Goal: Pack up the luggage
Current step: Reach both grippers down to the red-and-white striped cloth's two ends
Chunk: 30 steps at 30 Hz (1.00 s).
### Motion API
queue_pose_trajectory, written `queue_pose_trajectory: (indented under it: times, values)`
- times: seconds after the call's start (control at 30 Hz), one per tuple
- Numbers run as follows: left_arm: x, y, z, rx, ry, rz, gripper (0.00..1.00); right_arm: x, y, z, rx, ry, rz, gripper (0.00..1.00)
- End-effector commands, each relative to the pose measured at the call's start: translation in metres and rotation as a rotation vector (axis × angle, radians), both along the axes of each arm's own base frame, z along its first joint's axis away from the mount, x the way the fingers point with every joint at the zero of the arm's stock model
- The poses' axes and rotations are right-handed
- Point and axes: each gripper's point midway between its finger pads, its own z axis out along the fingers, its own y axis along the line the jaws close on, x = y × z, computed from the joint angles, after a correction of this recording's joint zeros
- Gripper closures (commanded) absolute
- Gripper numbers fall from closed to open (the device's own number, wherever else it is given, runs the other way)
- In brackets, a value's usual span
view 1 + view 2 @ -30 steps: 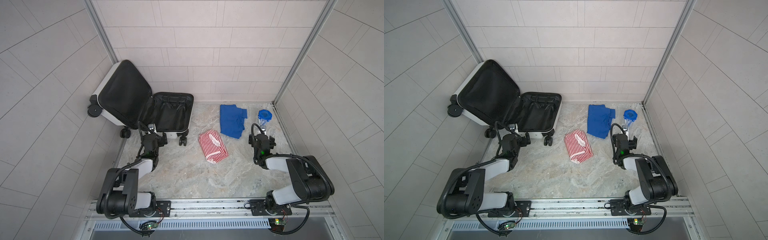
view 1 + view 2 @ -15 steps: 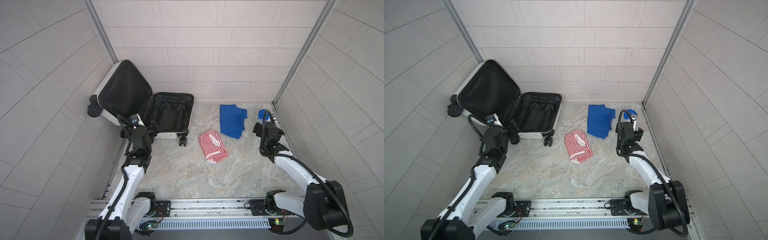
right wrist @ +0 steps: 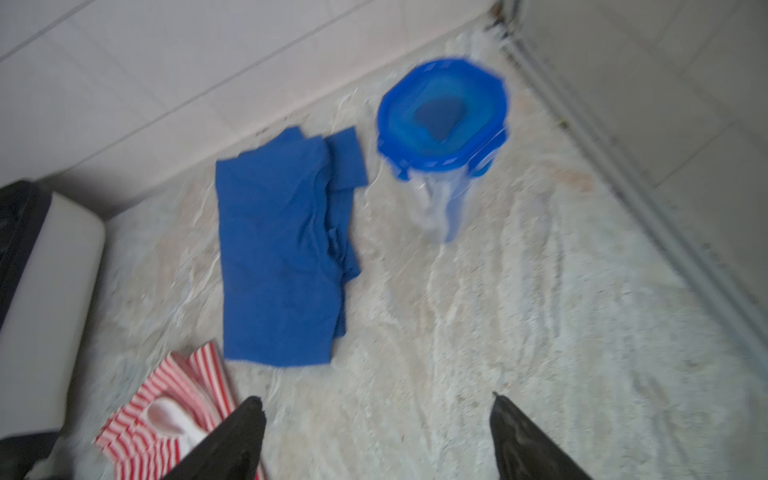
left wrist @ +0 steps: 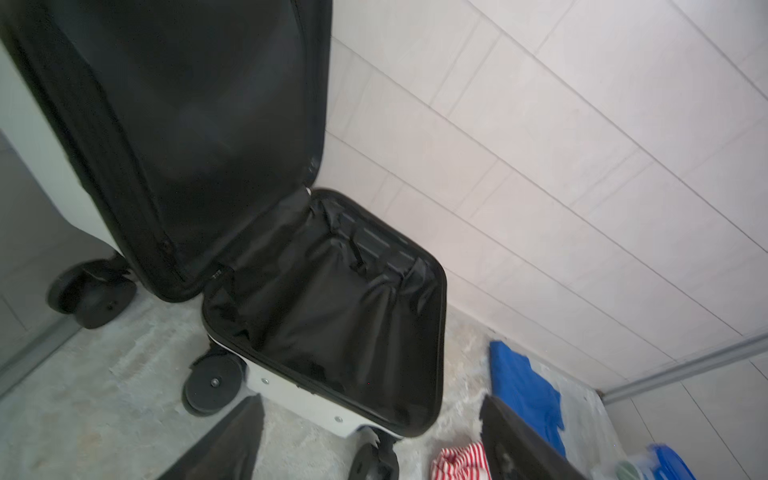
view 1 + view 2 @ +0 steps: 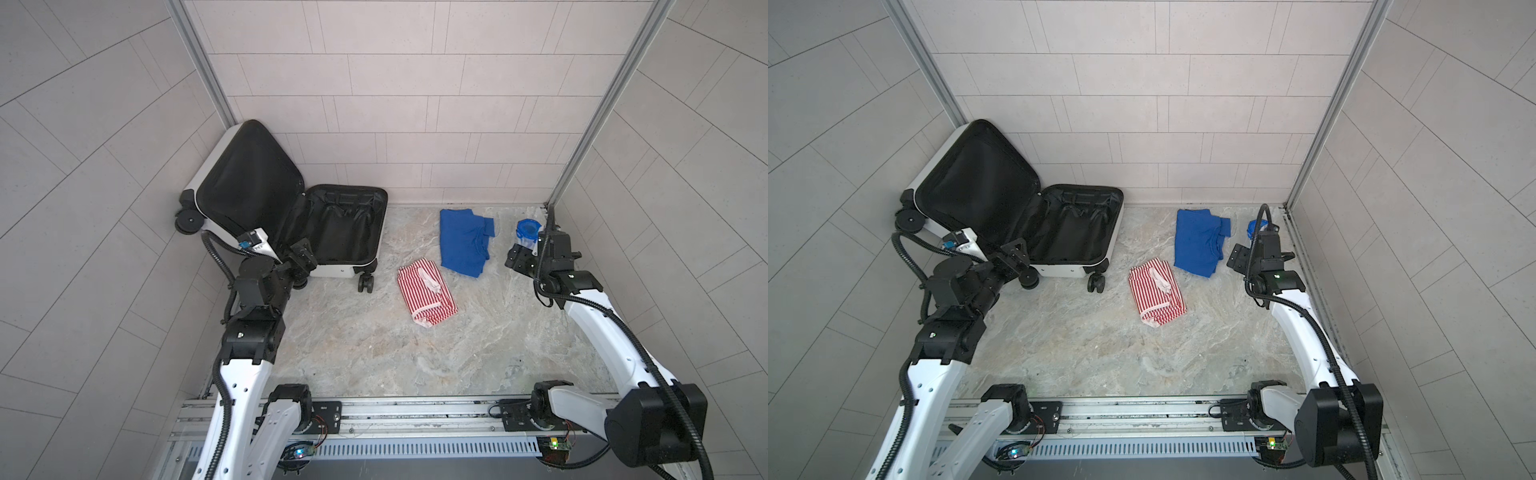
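Fingers [image 4: 232, 449] of the left gripper [image 4: 371, 419] stand spread with nothing between them, aimed at the open luggage [image 5: 332, 270] just ahead. The right gripper [image 3: 374, 415] is likewise spread and empty. It hovers over the marble-patterned tabletop [image 5: 374, 353], near a clear, blue-topped container [image 3: 442, 112].

The luggage sits in the back left corner in both top views. Its lower half lies flat on the surface, and its cover [image 5: 245, 183] is tilted up toward the tiled corner. The shell is smooth, glossy white hard plastic, likely slippery under the pads and too broad to span. The lining is loose, wrinkled black fabric with straps across the bottom. The case looks light for its size and lies on its shell with the black spinner wheels [image 5: 365, 284] sticking out in front, so a push on its wall would probably slide it rather than roll it. For closing, the cover's free rim seems the best hold, being stiff and thin enough to pinch.

Between the arms lie a folded blue shirt [image 5: 463, 245] and a red-and-white striped garment [image 5: 426, 297], both soft and limp. Each would likely sag and unfold when lifted, so a pinch across a thick folded edge seems wise. The container looks rigid and stands upright.
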Motion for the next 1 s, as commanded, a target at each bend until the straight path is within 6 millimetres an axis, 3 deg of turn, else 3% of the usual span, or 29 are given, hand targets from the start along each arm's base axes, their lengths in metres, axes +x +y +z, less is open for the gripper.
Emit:
queue_pose_trajectory:
  times: [0.0, 0.17, 0.33, 0.43, 0.63, 0.67, 0.73, 0.97]
  values:
    - [-0.002, -0.038, -0.020, -0.152, 0.120, -0.185, 0.17, -0.009, 0.059, -0.025, 0.161, 0.135, 0.188, 0.14]
    - [-0.018, -0.076, -0.053, -0.227, 0.214, -0.238, 0.17, -0.014, 0.105, -0.053, 0.099, 0.223, 0.310, 0.13]
    - [-0.041, -0.138, -0.086, -0.213, 0.241, -0.324, 0.17, -0.010, 0.137, -0.077, 0.081, 0.278, 0.382, 0.13]
    - [-0.039, -0.171, -0.120, -0.243, 0.323, -0.360, 0.17, -0.008, 0.152, -0.090, 0.074, 0.307, 0.425, 0.14]
    - [-0.033, -0.231, -0.157, -0.308, 0.455, -0.460, 0.18, -0.003, 0.179, -0.112, 0.090, 0.369, 0.513, 0.15]
    - [-0.031, -0.237, -0.164, -0.318, 0.479, -0.462, 0.18, -0.002, 0.181, -0.115, 0.091, 0.375, 0.522, 0.14]
    - [-0.027, -0.247, -0.175, -0.353, 0.509, -0.463, 0.08, 0.000, 0.187, -0.123, 0.099, 0.394, 0.537, 0.14]
    - [-0.013, -0.263, -0.212, -0.359, 0.605, -0.427, 0.10, 0.007, 0.195, -0.141, 0.103, 0.434, 0.554, 0.14]
